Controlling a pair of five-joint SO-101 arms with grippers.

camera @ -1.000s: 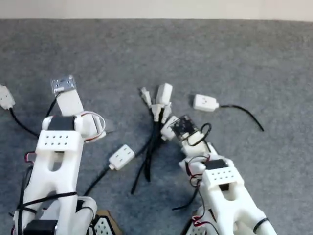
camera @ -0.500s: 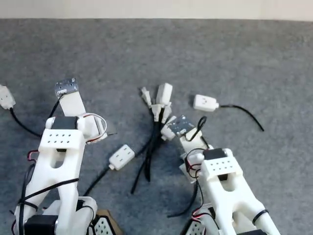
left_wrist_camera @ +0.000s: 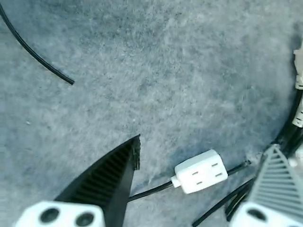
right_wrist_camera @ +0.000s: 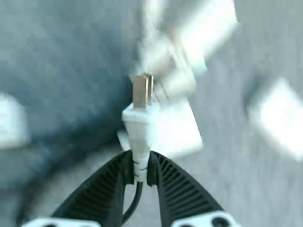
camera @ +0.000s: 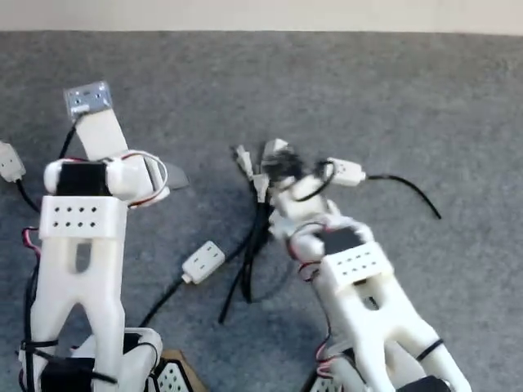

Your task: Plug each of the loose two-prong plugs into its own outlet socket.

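High view: grey carpet (camera: 409, 98) ran to a pale wall (camera: 261, 15) at the far edge. There was wide open room on the far side and to the right, with the clutter bunched mid-table. The edge socket (camera: 8, 161) sat hard against the left border, its cord running under the left arm (camera: 78, 237). The right arm (camera: 351, 269) reached over the cluster, between the loose plugs (camera: 260, 186) and the corded socket (camera: 343, 170).

Right wrist view: the right gripper (right_wrist_camera: 140, 161) was pinched tight on a white two-prong plug (right_wrist_camera: 138, 120), gripped at the cord end of its body. The plug's long axis ran in line with the fingers. Its prongs (right_wrist_camera: 142, 92) pointed straight away from the wrist toward blurred white socket blocks. Couldn't tell which block it lined up with, or whether it touched one.

Left wrist view: the left gripper (left_wrist_camera: 205, 145) was spread wide, holding nothing, over bare carpet. The near socket (left_wrist_camera: 200, 171) lay just below the gap, slots facing up, its cord leaving toward the black finger (left_wrist_camera: 111, 175). A loose cable end (left_wrist_camera: 70, 81) lay well apart from it.
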